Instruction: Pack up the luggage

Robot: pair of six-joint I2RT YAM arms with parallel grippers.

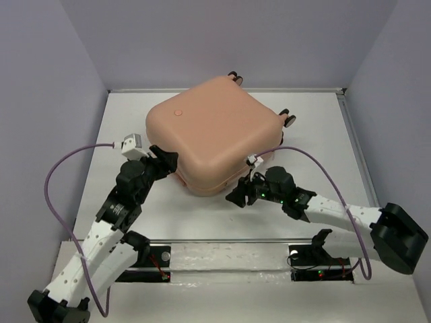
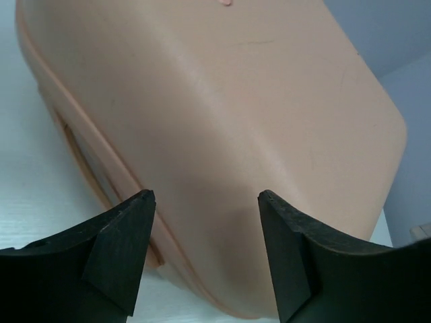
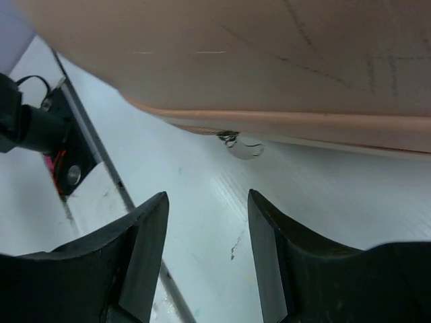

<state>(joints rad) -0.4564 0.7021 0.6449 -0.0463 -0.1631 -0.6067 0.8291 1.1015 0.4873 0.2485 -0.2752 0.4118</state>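
The luggage point(image 1: 212, 131), a peach-pink hard-shell suitcase, lies closed and flat on the white table point(image 1: 222, 215), its wheels point(image 1: 289, 120) at the far right. My left gripper point(image 1: 168, 161) is at its near left corner. In the left wrist view the luggage point(image 2: 236, 121) fills the frame and the left gripper point(image 2: 205, 195) stands open, facing the rounded corner. My right gripper point(image 1: 237, 195) sits low by the near edge. In the right wrist view the right gripper point(image 3: 207, 195) is open over bare table, just short of the luggage point(image 3: 269, 60) and a small metal zipper pull point(image 3: 241, 145).
Lilac walls close in the table at the left, back and right. A purple cable point(image 1: 60, 168) loops from the left wrist, another cable point(image 1: 323, 168) arches over the right arm. A rail point(image 1: 229, 241) runs along the near edge, with the arm bases on it.
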